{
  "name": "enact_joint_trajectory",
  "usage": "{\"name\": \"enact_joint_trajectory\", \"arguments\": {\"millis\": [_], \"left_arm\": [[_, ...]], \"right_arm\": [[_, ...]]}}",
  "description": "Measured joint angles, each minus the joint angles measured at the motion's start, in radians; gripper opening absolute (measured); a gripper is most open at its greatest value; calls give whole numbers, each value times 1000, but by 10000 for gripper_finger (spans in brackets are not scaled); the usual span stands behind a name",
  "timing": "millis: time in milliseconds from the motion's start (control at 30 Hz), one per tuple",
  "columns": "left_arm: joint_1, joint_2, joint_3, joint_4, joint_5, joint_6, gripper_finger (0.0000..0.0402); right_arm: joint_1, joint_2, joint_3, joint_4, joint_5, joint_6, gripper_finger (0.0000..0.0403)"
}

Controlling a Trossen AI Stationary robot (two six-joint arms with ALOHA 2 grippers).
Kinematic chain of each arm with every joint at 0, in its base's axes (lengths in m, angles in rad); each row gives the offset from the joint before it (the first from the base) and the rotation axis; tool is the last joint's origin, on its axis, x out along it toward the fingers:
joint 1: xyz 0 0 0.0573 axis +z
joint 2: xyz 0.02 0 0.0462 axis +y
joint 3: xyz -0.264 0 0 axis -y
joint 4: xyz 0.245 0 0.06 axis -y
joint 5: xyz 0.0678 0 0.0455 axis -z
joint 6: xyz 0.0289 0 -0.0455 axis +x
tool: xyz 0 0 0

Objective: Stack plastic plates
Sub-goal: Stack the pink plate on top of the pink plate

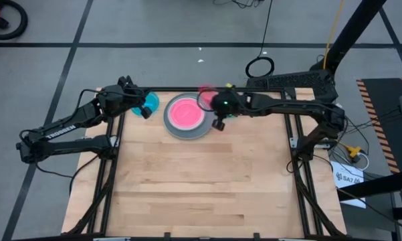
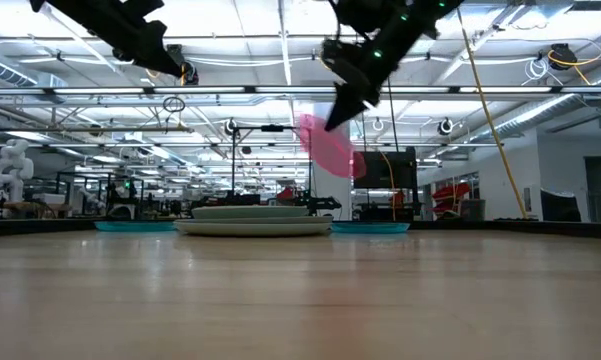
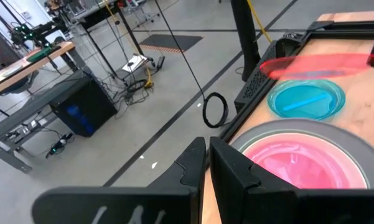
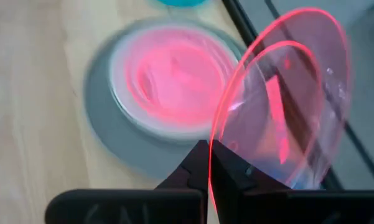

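Observation:
A stack sits at the table's far edge: a grey plate (image 1: 177,132) at the bottom and a pink-red plate (image 1: 186,112) on top, with paler plates between. One teal-blue plate (image 1: 151,102) lies flat left of the stack, another (image 3: 305,99) flat on its right. My right gripper (image 1: 213,100) is just right of the stack, shut on a second pink-red plate (image 2: 330,148) in the air. My left gripper (image 1: 145,112) hovers, shut and empty, above the left teal-blue plate, raised well off the table (image 2: 165,60). My right gripper pinches the see-through pink-red plate by its rim (image 4: 216,149) between the two fingers. The plate is lifted clear of the table, tilted steeply on edge, and reaches out past the fingertips above the right teal-blue plate (image 2: 370,227).
The plates sit close to the table's far edge, where the black frame rail (image 1: 187,90) runs. The wooden table top (image 1: 201,181) stretches bare toward the near edge. Beyond the far edge are floor, cables and a black stand (image 1: 291,82).

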Motion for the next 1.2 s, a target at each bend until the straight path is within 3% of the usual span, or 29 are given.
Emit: {"name": "enact_joint_trajectory", "arguments": {"millis": [367, 600, 867, 1200], "left_arm": [[0, 0, 0, 0, 0, 12, 30], [0, 0, 0, -7, 0, 13, 30], [0, 0, 0, -8, 0, 13, 30], [0, 0, 0, -8, 0, 14, 30]], "right_arm": [[54, 322, 372, -210, 1, -343, 2], [76, 477, 536, -309, 2, -587, 2], [84, 576, 616, -347, 3, -703, 2], [84, 606, 616, -343, 3, -712, 2]]}}
